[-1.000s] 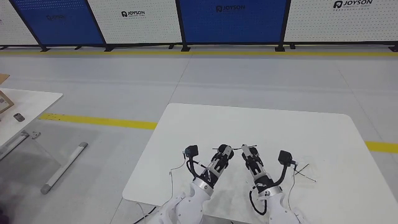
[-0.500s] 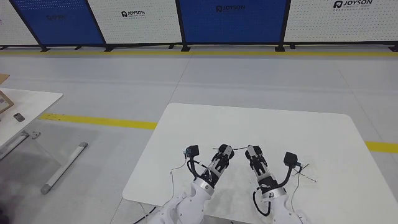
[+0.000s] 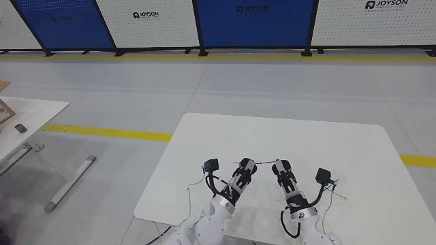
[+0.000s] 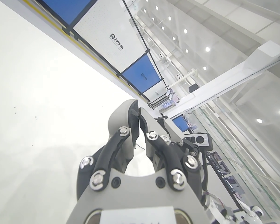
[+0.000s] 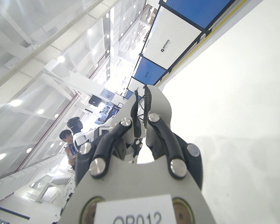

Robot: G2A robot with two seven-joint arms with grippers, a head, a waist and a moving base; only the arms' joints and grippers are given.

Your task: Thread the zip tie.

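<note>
My left jaws are pressed together at the tips, with a thin black strand of the zip tie (image 4: 137,145) showing in the gap just behind the pads. My right jaws are almost together too, pinched on the same zip tie (image 5: 141,108), which runs up between the ribbed pads. From the top view the zip tie (image 3: 262,162) is a fine dark line running from one pair of jaws to the other, above the near middle of the worktop (image 3: 340,143), with a short end sticking out beyond my left jaws on the outer side. The two pairs of jaws are near each other but apart.

The worktop is plain white; both wrist views show its bare surface (image 4: 37,82) (image 5: 235,94) beside my jaws. A few thin black strands (image 3: 335,190) lie on it by my right arm. Beyond it is grey floor with a yellow line (image 3: 102,132), then a row of blue and white perforated panels (image 3: 255,10). Another white table (image 3: 27,119) is cut off at the left edge. The wrist views look up at a white ceiling with round lights.

I cannot make out the tie's head, or whether its tail has entered it; the strand is too fine, and my own fingers hide where it is gripped.
</note>
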